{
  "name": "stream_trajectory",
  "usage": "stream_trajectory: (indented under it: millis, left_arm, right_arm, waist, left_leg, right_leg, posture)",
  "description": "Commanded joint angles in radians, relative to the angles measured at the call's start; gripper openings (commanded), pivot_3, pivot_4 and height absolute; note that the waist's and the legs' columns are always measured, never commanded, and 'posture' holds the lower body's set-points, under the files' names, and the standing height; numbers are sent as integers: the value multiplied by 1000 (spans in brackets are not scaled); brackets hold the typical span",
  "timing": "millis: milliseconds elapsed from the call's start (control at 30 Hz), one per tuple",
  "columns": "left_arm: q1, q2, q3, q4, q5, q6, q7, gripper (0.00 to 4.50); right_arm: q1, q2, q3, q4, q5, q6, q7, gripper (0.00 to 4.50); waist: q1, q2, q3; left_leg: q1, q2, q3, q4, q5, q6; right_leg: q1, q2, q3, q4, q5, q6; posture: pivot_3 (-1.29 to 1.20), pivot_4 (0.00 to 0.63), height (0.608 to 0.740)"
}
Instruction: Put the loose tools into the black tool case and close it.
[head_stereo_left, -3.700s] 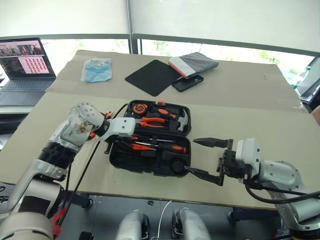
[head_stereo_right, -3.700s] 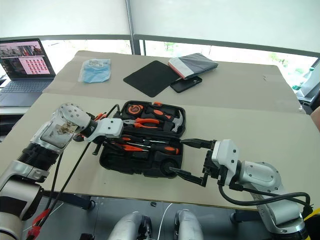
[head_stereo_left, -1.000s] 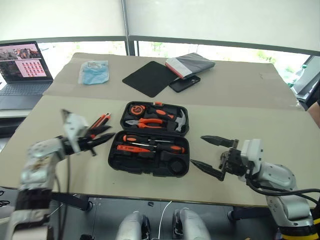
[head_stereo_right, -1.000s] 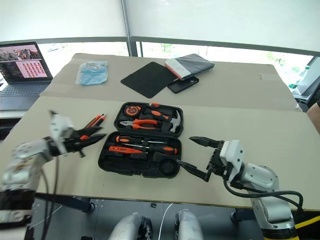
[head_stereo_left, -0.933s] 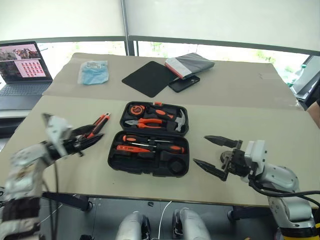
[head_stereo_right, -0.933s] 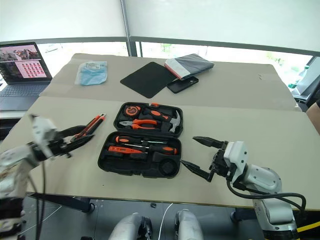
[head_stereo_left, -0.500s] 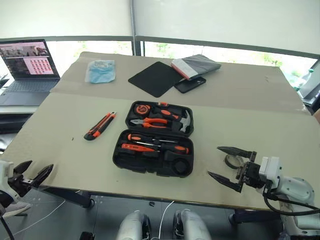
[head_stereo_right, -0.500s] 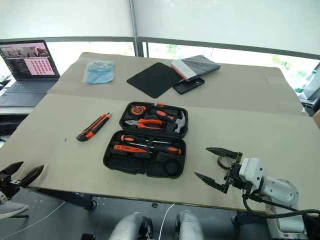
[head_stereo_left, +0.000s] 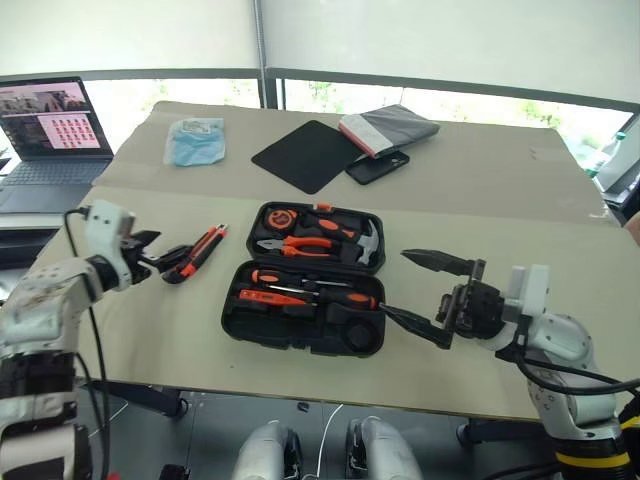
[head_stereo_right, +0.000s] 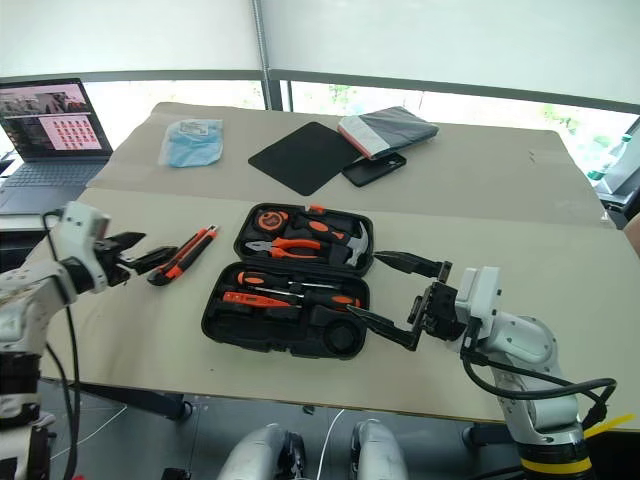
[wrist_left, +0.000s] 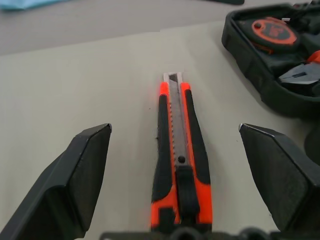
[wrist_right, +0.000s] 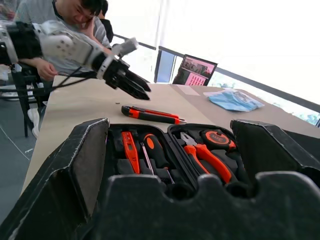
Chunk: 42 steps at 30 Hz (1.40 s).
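Utility knife (wrist_left: 179, 165) lies flat on the table (head_stereo_left: 520, 220), just left of the open black tool case (head_stereo_left: 305, 290), apart from it. Left gripper (head_stereo_left: 158, 262) is spread wide at the knife's near end, empty; in the left wrist view the handle runs straight up the middle between both fingers (wrist_left: 75, 175). Good alignment, so lower until the tips bracket the handle's thick middle, then close across its width, not the slider. Right gripper (head_stereo_left: 425, 292) is also spread and empty, hovering at the case's right edge. Screwdrivers (head_stereo_left: 300, 290) sit in the front half; tape roll probably on the table right of the case, hard to tell. Lift level, clear the rim.
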Motion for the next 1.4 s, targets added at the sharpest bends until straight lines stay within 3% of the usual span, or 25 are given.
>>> stream_trajectory:
  millis: [33, 267, 367, 500, 567, 767, 967, 1100, 1200, 1400]
  left_arm:
    - [-86, 8, -63, 131, 86, -30, 4, 4387]
    - [-192, -53, -108, 324, 120, -77, -58, 4387]
    - [-218, -61, -109, 380, 143, -106, -55, 3726]
    - [-217, -57, -104, 406, 149, -124, -80, 2235]
    - [-204, -49, -65, 390, 115, -136, -110, 1742]
    - [-221, 0, 13, 281, 26, -259, -293, 1743]
    - [-118, 52, -130, -123, -42, -308, -650, 1743]
    - [-70, 44, -206, -293, -38, -324, -705, 1743]
    - [-39, 59, -336, -436, 50, -329, -723, 1743]
    - [1, 59, -411, -463, 127, -370, -706, 1743]
  right_arm:
    - [-4, -1, -10, -39, -4, 2, -18, 4500]
    - [7, 2, 8, -68, -8, 21, -42, 4500]
    - [11, -4, 16, -83, 11, 49, -39, 4500]
    - [-1, -2, 18, -90, 7, 55, -38, 4500]
    - [-8, -4, 14, -88, 5, 54, -38, 4500]
    - [-9, -28, -12, -93, 19, 62, -28, 4500]
    - [34, -144, -45, -155, 120, 191, 23, 4500]
    - [48, -182, -56, -188, 144, 236, 26, 4500]
    - [93, -210, -64, -224, 148, 263, 32, 4500]
    - [133, -211, -80, -246, 135, 265, 11, 4500]
  waist:
    - [-4, 0, 0]
    - [3, 0, 0]
    - [8, 0, 0]
    - [8, 0, 0]
    - [8, 0, 0]
    - [7, -4, 2]
    - [10, -4, 2]
    - [6, -4, 3]
    - [7, -4, 3]
    - [7, -4, 3]
  left_leg:
    - [0, 0, 0, 0, 0, 0]
    - [1, 1, 0, 0, -1, -3]
    - [1, 1, 0, 1, -1, -3]
    - [0, 0, -1, 1, 0, 1]
    - [0, 0, -1, 2, 0, 1]
    - [-2, 1, -1, 2, 0, 1]
    - [-3, 0, -2, 3, -1, 2]
    - [-3, 0, -2, 3, -1, 2]
    - [-3, 0, -3, 3, -1, 2]
    - [-2, 0, -3, 3, -1, 3]
  right_leg:
    - [0, 0, 0, 0, -1, 1]
    - [0, -6, 2, 1, -1, 1]
    - [0, -8, 2, 2, -1, 1]
    - [0, -9, 2, 1, -1, 1]
    - [0, -9, 2, 1, -1, 1]
    - [-1, -8, 1, 2, -1, 1]
    - [-1, -12, 1, 0, 3, -5]
    - [0, -12, 1, 0, -1, 1]
    - [0, -10, 2, 0, -1, 1]
    - [0, -9, 2, 0, -1, 1]
  posture:
    - [0, 150, 740]
    - [0, 150, 740]
    - [0, 150, 740]
    - [0, 150, 740]
    - [0, 150, 740]
    - [0, 150, 740]
    - [0, 150, 740]
    - [0, 150, 740]
    - [0, 150, 740]
    - [0, 150, 740]
